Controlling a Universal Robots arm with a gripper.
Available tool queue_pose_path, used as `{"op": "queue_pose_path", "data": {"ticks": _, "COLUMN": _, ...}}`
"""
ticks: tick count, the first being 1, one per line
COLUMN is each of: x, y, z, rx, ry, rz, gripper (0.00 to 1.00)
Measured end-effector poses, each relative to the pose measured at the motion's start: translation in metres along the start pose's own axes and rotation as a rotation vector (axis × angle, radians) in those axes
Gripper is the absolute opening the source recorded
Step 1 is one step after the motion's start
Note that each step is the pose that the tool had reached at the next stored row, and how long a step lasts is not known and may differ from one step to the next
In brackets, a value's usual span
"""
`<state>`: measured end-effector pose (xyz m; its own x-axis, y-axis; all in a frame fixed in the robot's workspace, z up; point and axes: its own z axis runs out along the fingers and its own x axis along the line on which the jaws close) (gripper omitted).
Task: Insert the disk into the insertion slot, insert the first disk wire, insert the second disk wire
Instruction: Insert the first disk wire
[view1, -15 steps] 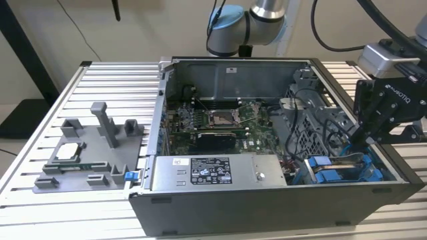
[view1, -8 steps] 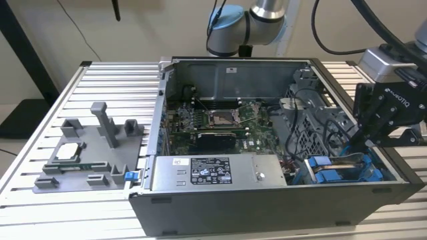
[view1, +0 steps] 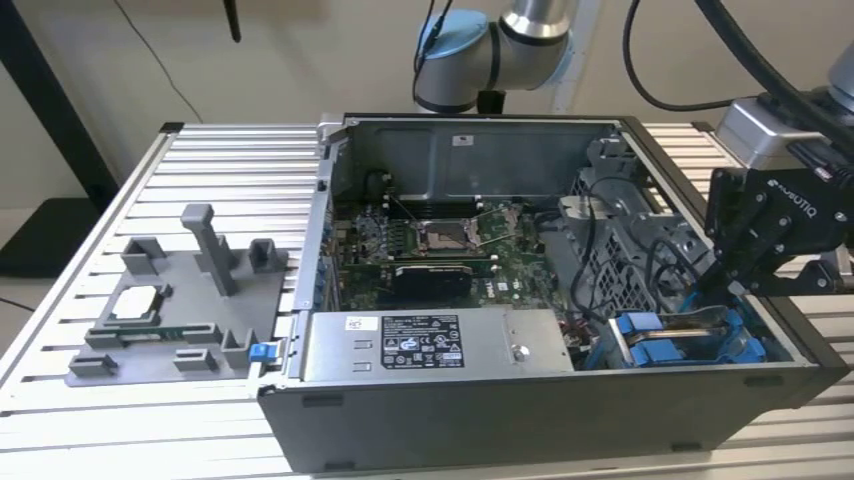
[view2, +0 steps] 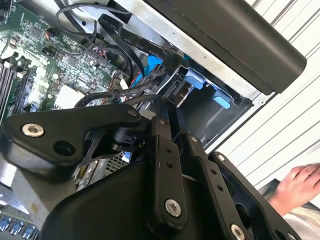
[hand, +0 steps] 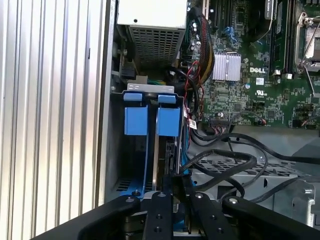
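Observation:
The disk (view1: 657, 350), in its blue carrier, stands edge-on in the insertion slot (view1: 771, 345) at the case's corner nearest the exterior view's right. In the first wrist view the disk's blue tab (hand: 168, 122) sits inside the grey slot frame (hand: 150, 87). My gripper (view1: 731, 285) reaches down into the case right over the slot. Its fingertips (hand: 177, 181) are pressed together on the end of a black disk wire (hand: 220, 157) at the disk's edge. In the second wrist view the gripper (view2: 165, 102) points at the blue fittings, with the black wire (view2: 115, 95) running to its tips.
A labelled grey power-supply box (view1: 427, 345) lies beside the slot, the motherboard (view1: 427, 240) behind it. More black cables (view2: 130, 37) loop nearby. A grey fixture (view1: 174, 320) stands on the slatted table (view1: 200, 420). A person's hand (view2: 300, 185) rests outside the case.

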<state>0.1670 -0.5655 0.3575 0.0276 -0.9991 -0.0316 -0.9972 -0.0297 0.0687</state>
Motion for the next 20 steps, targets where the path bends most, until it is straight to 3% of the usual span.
{"op": "queue_pose_path", "data": {"ticks": 20, "x": 0.0015, "y": -0.0036, "z": 0.0074, "rx": 0.0002, "ry": -0.0067, "rz": -0.001, "gripper": 0.00}}
